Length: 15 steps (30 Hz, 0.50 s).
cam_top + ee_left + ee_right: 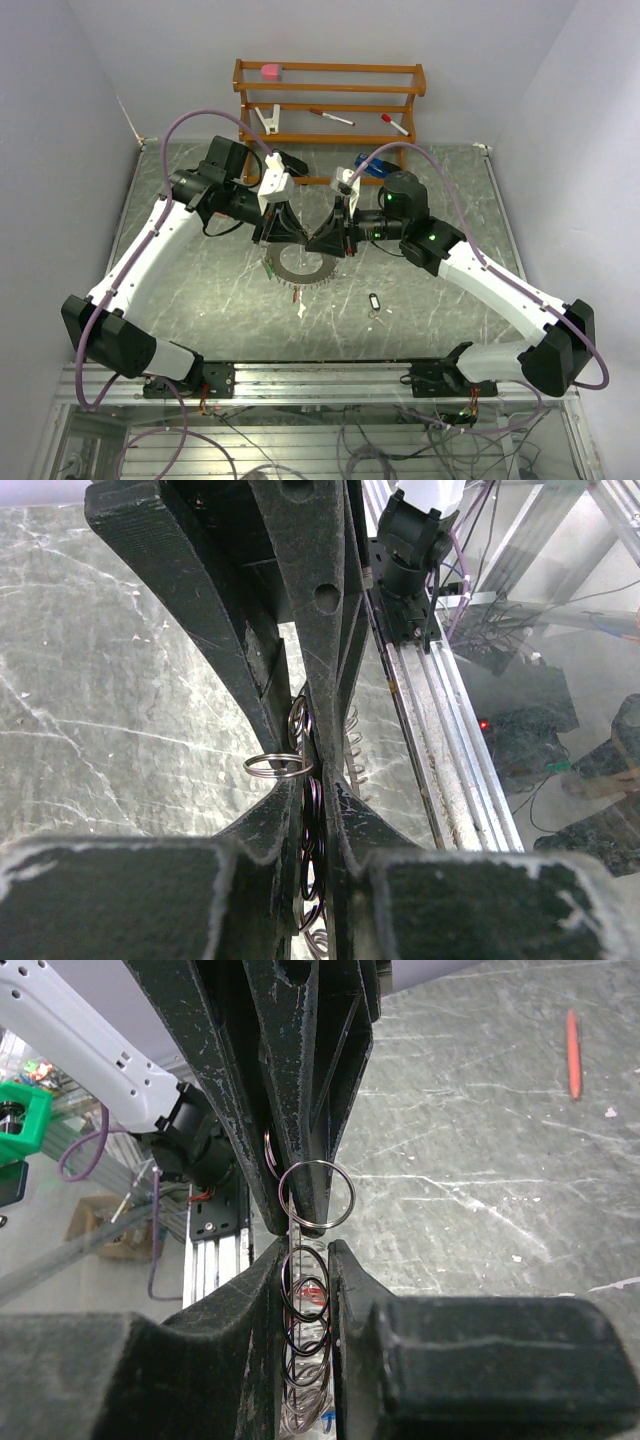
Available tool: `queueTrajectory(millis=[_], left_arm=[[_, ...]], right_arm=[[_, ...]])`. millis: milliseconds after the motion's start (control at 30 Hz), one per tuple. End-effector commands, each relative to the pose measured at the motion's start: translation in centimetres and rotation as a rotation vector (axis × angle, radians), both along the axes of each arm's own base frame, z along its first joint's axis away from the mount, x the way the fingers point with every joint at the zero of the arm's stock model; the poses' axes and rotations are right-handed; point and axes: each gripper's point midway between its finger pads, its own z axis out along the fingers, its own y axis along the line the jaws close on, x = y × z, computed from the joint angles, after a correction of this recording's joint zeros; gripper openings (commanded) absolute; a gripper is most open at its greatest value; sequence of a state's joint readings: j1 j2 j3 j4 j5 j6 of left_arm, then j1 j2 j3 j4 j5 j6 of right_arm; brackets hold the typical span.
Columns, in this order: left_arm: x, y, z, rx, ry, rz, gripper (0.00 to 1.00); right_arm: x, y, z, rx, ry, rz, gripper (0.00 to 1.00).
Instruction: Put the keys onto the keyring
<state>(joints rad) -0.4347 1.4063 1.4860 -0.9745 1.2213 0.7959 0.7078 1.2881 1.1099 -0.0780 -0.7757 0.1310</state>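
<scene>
The keyring (pixel 300 268), a thin grey ring fringed with small split rings, hangs well above the table between both grippers. My left gripper (pixel 283 236) is shut on its top rim. In the left wrist view, the keyring (pixel 312 825) stands edge-on between the closed jaws of the left gripper (pixel 318 780). My right gripper (pixel 330 240) pinches the same rim. In the right wrist view, the keyring (pixel 305 1295) fills the narrow gap in the right gripper (pixel 305 1250). One key (pixel 375 300) with a black tag lies on the table to the right.
A wooden rack (pixel 330 100) at the back holds red-capped pens (pixel 332 118), a clip and a pink item. A blue object (pixel 366 165) lies behind the right arm. A small pale bit (pixel 300 311) lies below the ring. An aluminium rail (pixel 320 375) edges the near side.
</scene>
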Motion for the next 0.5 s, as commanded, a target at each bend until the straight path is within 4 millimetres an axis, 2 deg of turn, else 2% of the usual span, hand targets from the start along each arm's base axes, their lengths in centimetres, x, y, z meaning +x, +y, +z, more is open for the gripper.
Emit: queueTrajectory(millis=[0, 67, 133, 267, 467], left_arm=[[-0.52, -0.15, 1.89, -0.042, -0.062, -0.031, 0.13], [-0.46, -0.19, 1.95, -0.043, -0.059, -0.031, 0.12], [-0.5, -0.26, 2.16, -0.05, -0.056, -0.035, 0.13], [-0.7, -0.47, 2.6, -0.07, -0.025, -0.043, 0.19], [-0.96, -0.54, 2.32, -0.079, 0.008, -0.046, 0.2]], right_arm=[[-0.36, -0.51, -0.11, -0.014, -0.001, 0.002, 0.13], [-0.56, -0.57, -0.2, -0.016, 0.004, 0.007, 0.08], [-0.62, -0.58, -0.41, -0.02, 0.015, 0.006, 0.0], [-0.52, -0.5, -0.41, -0.023, 0.018, 0.006, 0.0], [-0.12, -0.68, 0.4, -0.011, -0.014, -0.021, 0.0]])
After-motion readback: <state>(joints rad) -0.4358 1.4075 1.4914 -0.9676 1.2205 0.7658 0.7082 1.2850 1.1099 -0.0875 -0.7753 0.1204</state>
